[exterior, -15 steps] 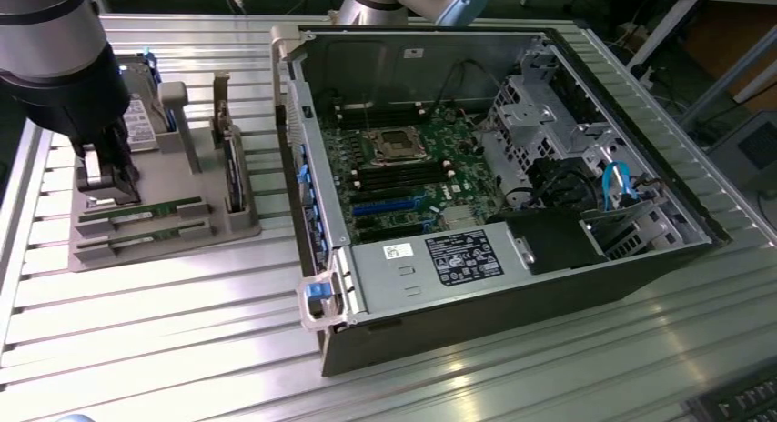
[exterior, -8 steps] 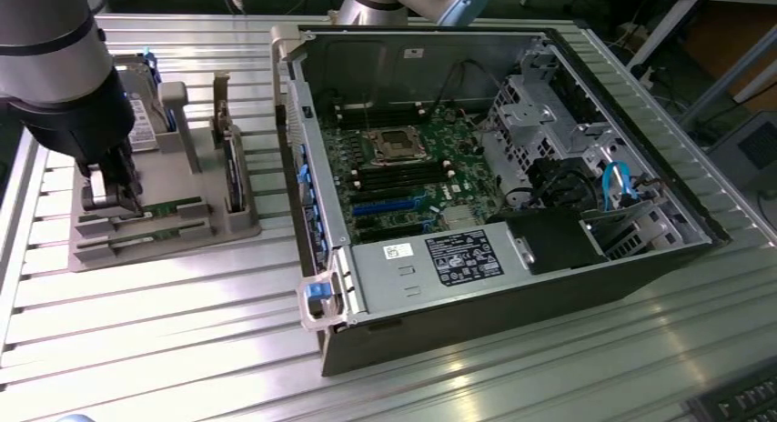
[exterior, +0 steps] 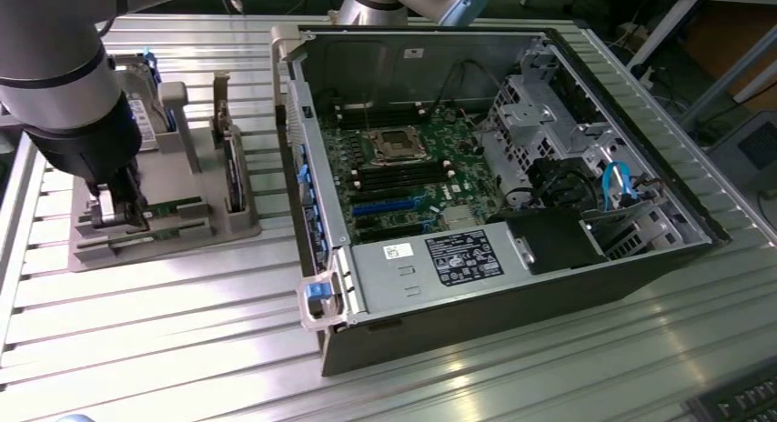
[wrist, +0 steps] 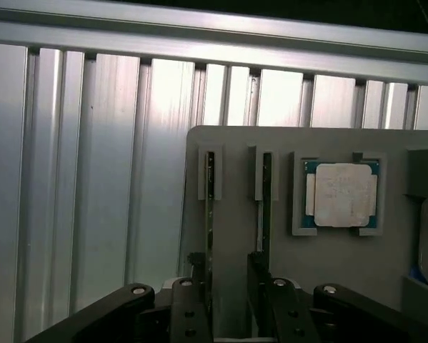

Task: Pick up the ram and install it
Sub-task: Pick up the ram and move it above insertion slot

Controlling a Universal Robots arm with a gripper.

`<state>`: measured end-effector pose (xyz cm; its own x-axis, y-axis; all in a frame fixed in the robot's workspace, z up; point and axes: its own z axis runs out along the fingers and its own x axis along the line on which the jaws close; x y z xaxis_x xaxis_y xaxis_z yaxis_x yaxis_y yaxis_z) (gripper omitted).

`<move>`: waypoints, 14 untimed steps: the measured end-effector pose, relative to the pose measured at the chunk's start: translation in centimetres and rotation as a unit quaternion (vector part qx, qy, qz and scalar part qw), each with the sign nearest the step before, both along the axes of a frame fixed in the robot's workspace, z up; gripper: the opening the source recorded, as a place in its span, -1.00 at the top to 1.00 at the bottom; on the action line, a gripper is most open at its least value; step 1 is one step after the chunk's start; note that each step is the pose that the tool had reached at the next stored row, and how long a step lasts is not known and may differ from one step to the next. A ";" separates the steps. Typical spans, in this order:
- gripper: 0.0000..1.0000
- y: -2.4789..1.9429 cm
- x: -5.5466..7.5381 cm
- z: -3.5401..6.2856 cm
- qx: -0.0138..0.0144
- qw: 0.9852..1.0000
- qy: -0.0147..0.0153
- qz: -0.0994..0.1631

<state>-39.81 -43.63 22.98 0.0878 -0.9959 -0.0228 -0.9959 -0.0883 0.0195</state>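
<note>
straddling the ram [wrist: 209, 214] at the computer case's [exterior: 510, 308] nine o'clock, my gripper [wrist: 226, 263] stands half-spread, unclamped; closing off-centre could snag the second stick [wrist: 265, 207].

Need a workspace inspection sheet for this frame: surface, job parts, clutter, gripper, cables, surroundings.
Surface: slatted aluminium table carrying a grey parts tray and an open PC case.
Job's things: ram standing on edge in its tray slot.
Clutter: second RAM stick in the neighbouring slot; CPU in a tray pocket.
Grippers: gripper low over the tray, jaws apart around the ram's end; no grip seen.
Cables: blue cables inside the case.
Surroundings: what looks like a keyboard past the table's corner.
</note>
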 end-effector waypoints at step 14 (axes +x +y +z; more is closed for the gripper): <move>0.25 -0.70 0.0 -2.55 0.000 1.000 0.000 0.000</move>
<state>-39.82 -44.33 20.42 0.0878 -0.9959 -0.0230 -0.9959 -0.0882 0.0193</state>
